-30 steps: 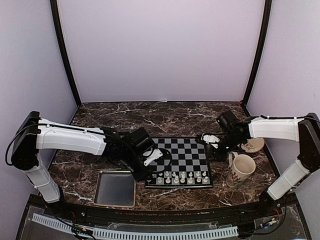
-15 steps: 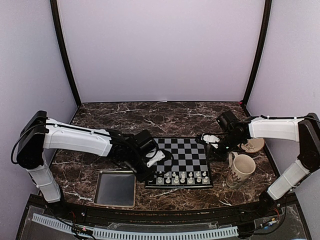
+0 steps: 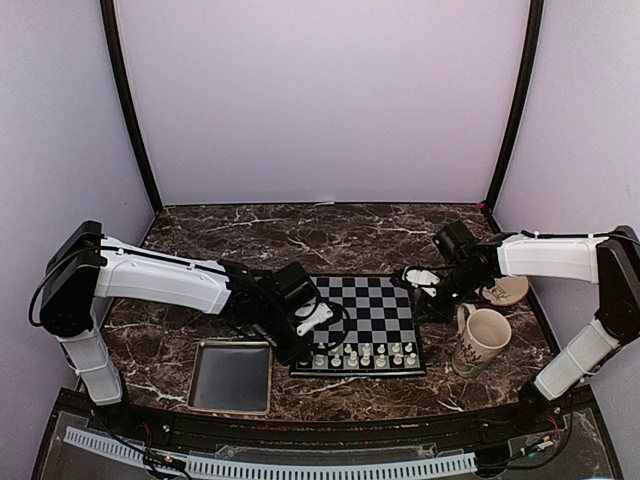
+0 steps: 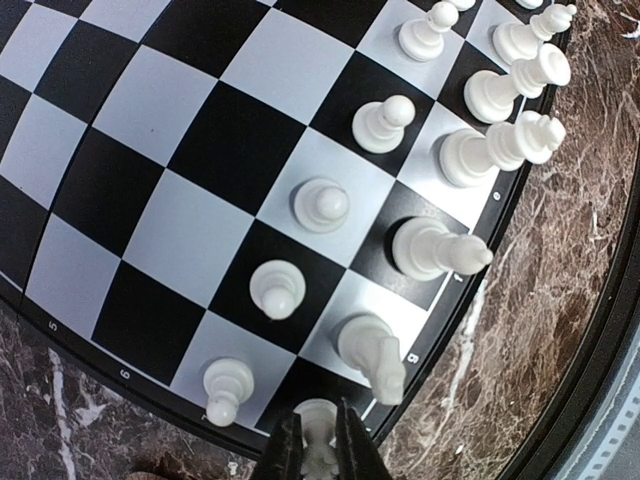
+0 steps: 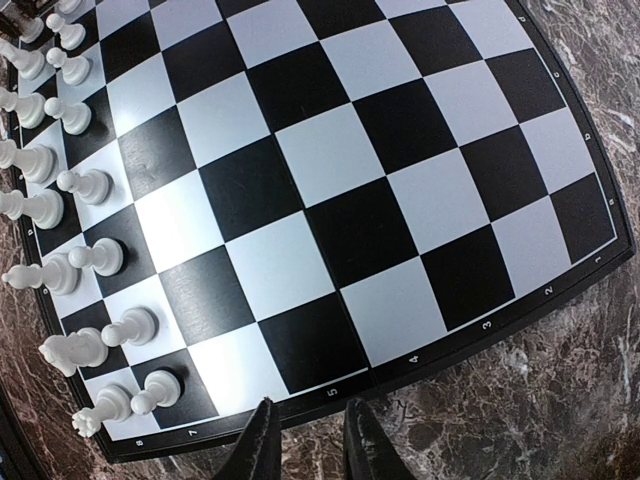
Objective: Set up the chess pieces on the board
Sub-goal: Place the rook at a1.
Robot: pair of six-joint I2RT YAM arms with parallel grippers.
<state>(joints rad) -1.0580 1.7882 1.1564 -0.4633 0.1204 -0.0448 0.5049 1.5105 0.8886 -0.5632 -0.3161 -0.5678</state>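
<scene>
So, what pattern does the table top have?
The table is dark brown marble with white veins, clearest in the right wrist view.

Figure, overhead view. (a) Table (image 3: 250, 240): dark brown marble with white veins, carrying the tray, mug and saucer listed here; the same stone shows at the edges of both my wrist views.
(b) Metal tray (image 3: 232, 377): square, silver-rimmed, with a dull grey floor, lying flat near the front edge on my left side.
(c) Mug (image 3: 482, 338): cream with a reddish floral print, upright on my right side, its handle turned to the far left.
(d) Saucer (image 3: 505, 291): pale, just beyond the mug and partly hidden.
(e) Wall panels (image 3: 320, 100): plain lilac, behind and to both sides.
(f) Black posts (image 3: 130, 110): one at each rear corner.
(g) White slotted strip (image 3: 300, 466): along the front rail.
</scene>
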